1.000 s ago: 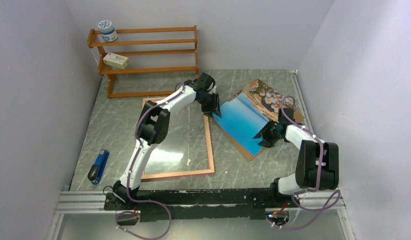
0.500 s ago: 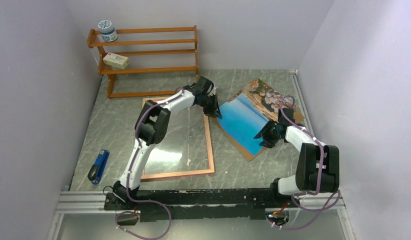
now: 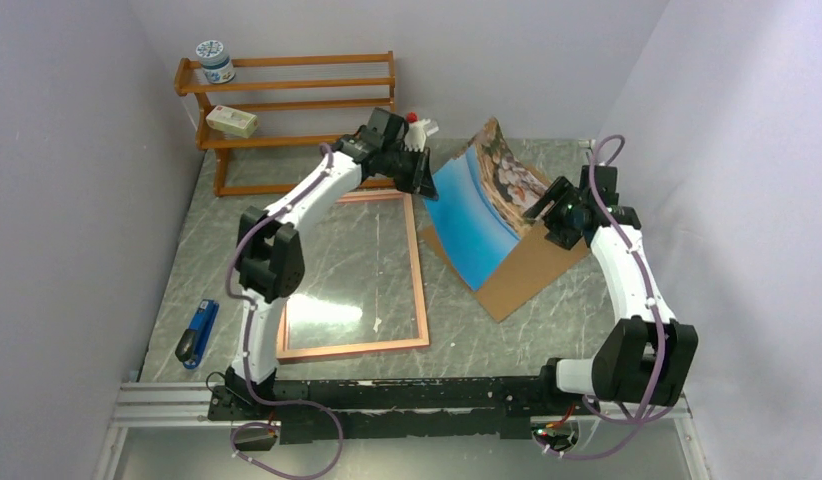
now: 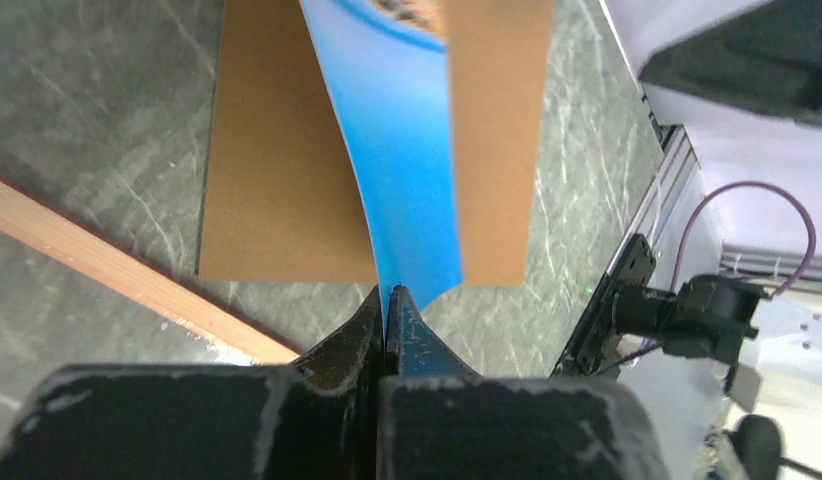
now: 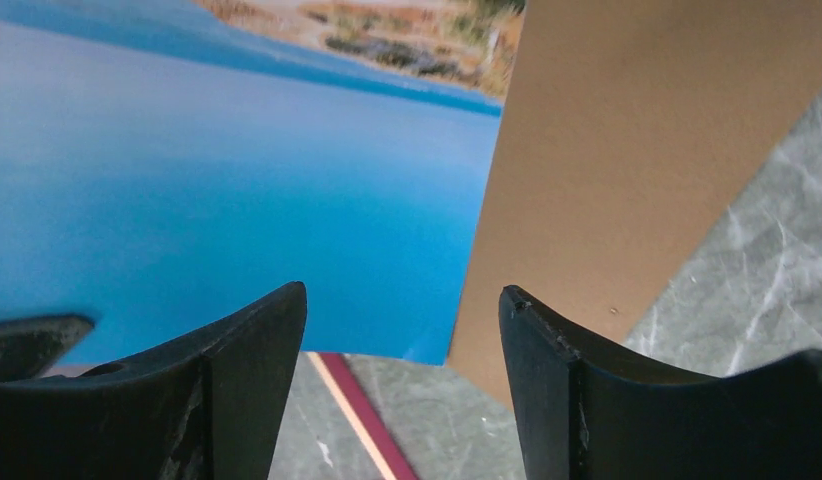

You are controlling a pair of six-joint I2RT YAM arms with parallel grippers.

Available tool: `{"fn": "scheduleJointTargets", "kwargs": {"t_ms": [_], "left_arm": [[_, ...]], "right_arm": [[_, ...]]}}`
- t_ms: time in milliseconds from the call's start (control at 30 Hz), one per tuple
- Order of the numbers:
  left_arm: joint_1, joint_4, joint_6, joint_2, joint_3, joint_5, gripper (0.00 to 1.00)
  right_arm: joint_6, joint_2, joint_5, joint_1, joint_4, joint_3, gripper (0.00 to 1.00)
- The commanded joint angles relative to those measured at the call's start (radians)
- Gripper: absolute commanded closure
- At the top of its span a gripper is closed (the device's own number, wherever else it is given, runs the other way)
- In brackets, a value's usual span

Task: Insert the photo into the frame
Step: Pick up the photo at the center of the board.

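The photo (image 3: 479,212), blue sea and rocky shore, arcs up off the brown backing sheet (image 3: 535,268). My left gripper (image 3: 419,172) is shut on its left blue corner and holds it raised. In the left wrist view the blue photo (image 4: 407,150) runs straight into the closed left gripper (image 4: 388,296). My right gripper (image 3: 547,212) hovers open by the photo's right edge. In the right wrist view the right gripper (image 5: 402,300) has nothing between its fingers, and the photo (image 5: 237,180) lies just beyond them. The pink frame (image 3: 420,285) lies flat on the table, left of the photo.
A wooden slatted rack (image 3: 297,100) at the back left carries a jar (image 3: 215,60) and a small box (image 3: 232,121). A blue stapler (image 3: 197,332) lies near the front left. Walls close in on both sides. The backing sheet (image 5: 637,150) lies under the right gripper.
The left gripper closed on the photo's corner and lifted it up and back, bowing the print. The right gripper opened, let go of the photo and rose toward the back right.
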Motion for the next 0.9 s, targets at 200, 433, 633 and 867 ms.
{"fn": "scheduleJointTargets", "kwargs": {"t_ms": [200,433,633,867], "left_arm": [[-0.012,-0.181,0.419,-0.289,0.078,-0.091,0.97],[-0.076,-0.219,0.627,-0.402,0.044,-0.345,0.97],[-0.115,-0.169,0.679,-0.459,-0.009,-0.511,0.97],[-0.172,-0.121,0.727,-0.499,-0.063,-0.582,0.97]], "right_arm": [[0.051,0.020,-0.072,0.063,-0.155,0.396,0.19],[0.183,0.006,-0.072,0.211,-0.046,0.518,0.16],[0.278,-0.007,-0.106,0.231,0.023,0.548,0.13],[0.358,0.057,-0.067,0.282,0.004,0.623,0.14]]}}
